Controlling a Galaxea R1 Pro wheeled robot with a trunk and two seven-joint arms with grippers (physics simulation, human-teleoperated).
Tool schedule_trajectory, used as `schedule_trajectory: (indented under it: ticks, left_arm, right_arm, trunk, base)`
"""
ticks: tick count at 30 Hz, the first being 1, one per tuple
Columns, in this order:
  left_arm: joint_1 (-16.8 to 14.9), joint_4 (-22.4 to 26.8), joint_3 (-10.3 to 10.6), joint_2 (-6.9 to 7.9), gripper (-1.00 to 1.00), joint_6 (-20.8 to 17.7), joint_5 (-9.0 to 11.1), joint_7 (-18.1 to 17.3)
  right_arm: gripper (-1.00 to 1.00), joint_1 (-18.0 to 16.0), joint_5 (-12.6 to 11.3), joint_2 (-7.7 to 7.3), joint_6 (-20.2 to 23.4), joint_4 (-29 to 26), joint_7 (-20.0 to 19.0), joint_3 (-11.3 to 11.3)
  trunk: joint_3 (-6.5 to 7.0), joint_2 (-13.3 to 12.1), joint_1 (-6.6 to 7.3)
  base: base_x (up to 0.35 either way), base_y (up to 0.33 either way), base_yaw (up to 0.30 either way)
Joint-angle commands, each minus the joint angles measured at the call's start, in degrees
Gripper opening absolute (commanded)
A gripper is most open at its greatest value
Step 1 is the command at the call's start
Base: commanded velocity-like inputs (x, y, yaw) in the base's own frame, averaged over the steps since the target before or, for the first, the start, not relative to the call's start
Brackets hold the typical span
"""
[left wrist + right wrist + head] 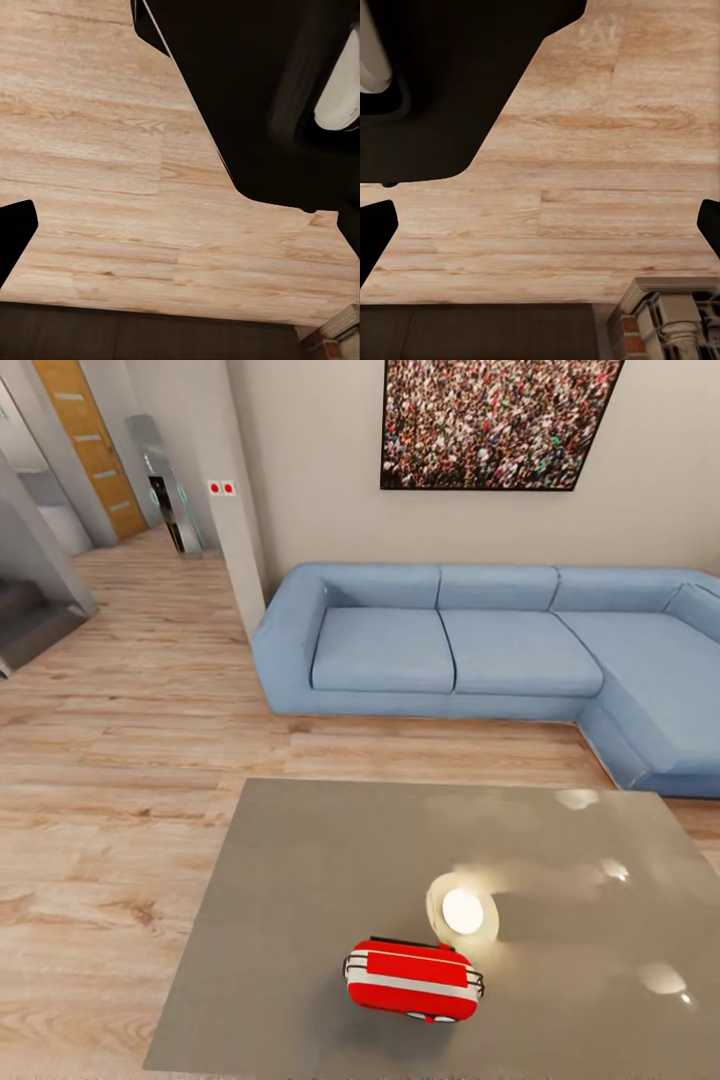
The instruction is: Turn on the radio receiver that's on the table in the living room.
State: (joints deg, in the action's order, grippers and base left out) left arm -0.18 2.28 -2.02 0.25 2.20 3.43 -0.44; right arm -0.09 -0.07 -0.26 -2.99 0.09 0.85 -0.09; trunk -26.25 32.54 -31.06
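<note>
Head view: small red rounded radio receiver (413,980) with a white trim band, lying on the glossy grey rectangular table (300,880), near its closest edge and just beside a bright lamp reflection (463,911). Beyond the table, a blue L-shaped sofa (480,645) under a framed crowd picture (495,422), all on light wood plank floor (120,760). No arm reaching over the table top.

Left wrist view: plank floor past dark robot bodywork, one dark fingertip (13,236) at the frame edge; cannot tell whether the left gripper is spread or closed. Right wrist view: two dark fingertips (375,232) at opposite edges with bare floor between, so the right gripper (540,232) spread wide and holding nothing.

Judged progress: early. Table reached, radio well apart from both grippers, not touched. Left to do: bring a gripper to the radio, press or turn its control.
</note>
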Motion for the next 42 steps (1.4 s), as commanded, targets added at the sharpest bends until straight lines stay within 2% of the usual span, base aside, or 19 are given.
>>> schedule_trajectory:
  ticks: [1,35,42]
  left_arm:
    - [0.0,0.0,0.0,-0.02,1.0,0.0,0.0,0.0]
    - [0.0,0.0,0.0,-0.06,1.0,0.0,0.0,0.0]
    - [0.0,0.0,0.0,-0.07,1.0,0.0,0.0,0.0]
  right_arm:
    - [1.0,0.0,0.0,0.0,0.0,0.0,0.0,0.0]
    - [1.0,0.0,0.0,0.0,0.0,0.0,0.0,0.0]
    - [1.0,0.0,0.2,0.0,-0.1,0.0,-0.1,0.0]
  trunk:
    - [-0.1,0.0,0.0]
    - [-3.22,0.0,0.0]
    - [-3.47,0.0,0.0]
  base:
    - [0.0,0.0,0.0]
    - [0.0,0.0,0.0]
    - [0.0,0.0,0.0]
